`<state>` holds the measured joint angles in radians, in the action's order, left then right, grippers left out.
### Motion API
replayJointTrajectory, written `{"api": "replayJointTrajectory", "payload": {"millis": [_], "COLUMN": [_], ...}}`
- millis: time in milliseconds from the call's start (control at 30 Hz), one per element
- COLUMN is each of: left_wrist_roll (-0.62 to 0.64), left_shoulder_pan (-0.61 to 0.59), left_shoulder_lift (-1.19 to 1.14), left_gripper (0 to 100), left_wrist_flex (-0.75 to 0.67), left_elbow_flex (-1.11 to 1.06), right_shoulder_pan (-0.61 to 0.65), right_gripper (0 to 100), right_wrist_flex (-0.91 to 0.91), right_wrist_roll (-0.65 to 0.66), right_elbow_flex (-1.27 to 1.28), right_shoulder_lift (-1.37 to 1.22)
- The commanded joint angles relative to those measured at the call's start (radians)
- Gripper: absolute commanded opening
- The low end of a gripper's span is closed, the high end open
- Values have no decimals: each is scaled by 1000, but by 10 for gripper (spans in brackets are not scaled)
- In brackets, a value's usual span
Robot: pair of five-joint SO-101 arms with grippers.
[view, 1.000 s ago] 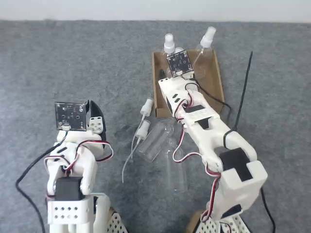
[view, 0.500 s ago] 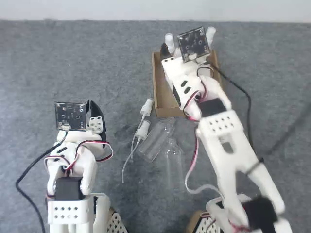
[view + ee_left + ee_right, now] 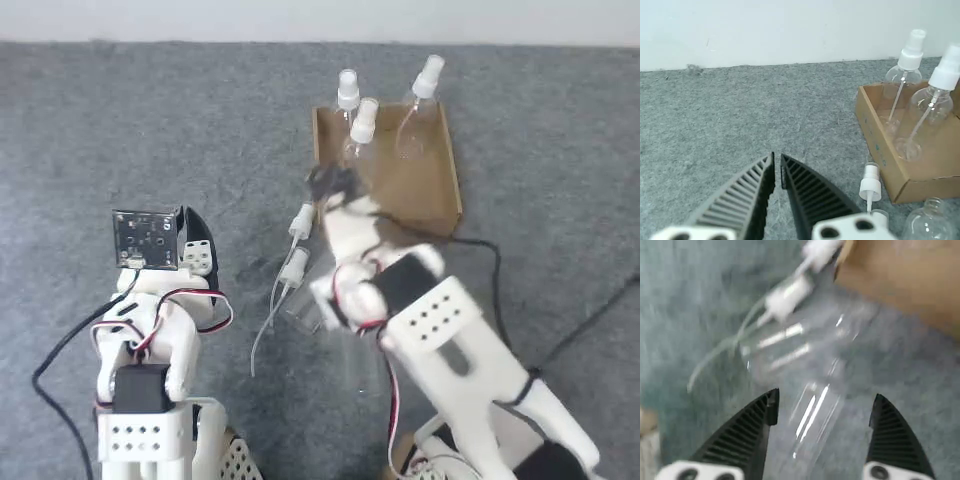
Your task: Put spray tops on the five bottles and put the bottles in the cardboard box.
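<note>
while the left tool (image 3: pixel 777 156) rests closed, the right tool (image 3: pixel 826 394) gapes empty over bottles (image 3: pixel 800 357)

Your black ribbed left gripper (image 3: pixel 777 169), nearly closed, hovers over grey felt (image 3: pixel 740 100). At its two o'clock, an open brown cardboard box (image 3: pixel 879 147) holds three clear white-topped spray bottles (image 3: pixel 904 80).

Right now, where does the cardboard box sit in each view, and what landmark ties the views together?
High view: box at upper middle, capped bottles standing at its far end.
Left wrist view: box seen corner-on, two capped bottles inside it.
Right wrist view: blurred brown box wall beyond the lying bottle.
Shared landmark: the loose spray top on the table at the box's corner.
</note>
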<state>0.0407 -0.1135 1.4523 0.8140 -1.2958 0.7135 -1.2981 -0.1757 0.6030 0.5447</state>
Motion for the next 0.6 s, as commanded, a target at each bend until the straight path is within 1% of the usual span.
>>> {"api": "replayJointTrajectory", "payload": {"millis": [0,100,200,400,467,533,567], "left_wrist_roll": [8,8,8,11,11,9,9], "left_shoulder_pan": [-6,-6,-6,-6,-6,-6,-6], "left_shoulder_lift": [5,5,5,5,5,5,5], "left_gripper": [11,11,11,11,11,11,11], "left_wrist_flex": [-25,-25,-25,-25,-26,-26,-26], "left_elbow_flex": [7,5,5,5,-2,-2,-2], "right_shoulder_pan": [42,39,39,38,38,12,-15], "right_gripper": [241,241,240,236,203,123,76], "right_wrist_flex": [82,130,137,211,232,251,254], "right_wrist_roll": [-14,-63,-115,-124,-117,-107,-78], "right_elbow_flex": [104,161,186,272,310,327,328], "right_shoulder_lift": [-41,-74,-107,-182,-185,-173,-166]}}
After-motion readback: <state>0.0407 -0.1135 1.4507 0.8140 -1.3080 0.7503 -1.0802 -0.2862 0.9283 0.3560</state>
